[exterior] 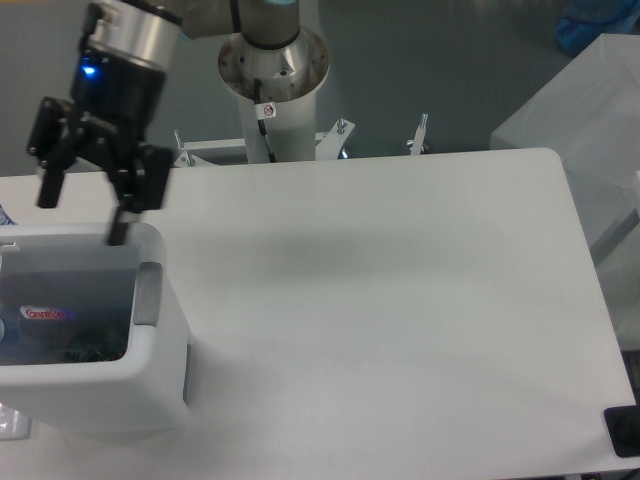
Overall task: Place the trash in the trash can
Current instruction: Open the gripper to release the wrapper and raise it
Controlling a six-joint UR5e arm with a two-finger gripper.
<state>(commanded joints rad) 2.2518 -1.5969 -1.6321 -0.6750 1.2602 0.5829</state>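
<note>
While your gripper (83, 216) hangs at ten o'clock in the fixed camera, its jaws stand wide apart and hold nothing.

Your fingers (49, 186) point down over the far rim of the white trash can (150, 390), which sits at eight o'clock on the white table (380, 300). Trash lies low inside the bin: a piece with a red label (45, 314) and something dark beside it, too blurred for you to name. A grey handle patch (148, 294) faces three o'clock.

Trash can (165, 345) smooth white plastic; table (400, 300) matt
</note>
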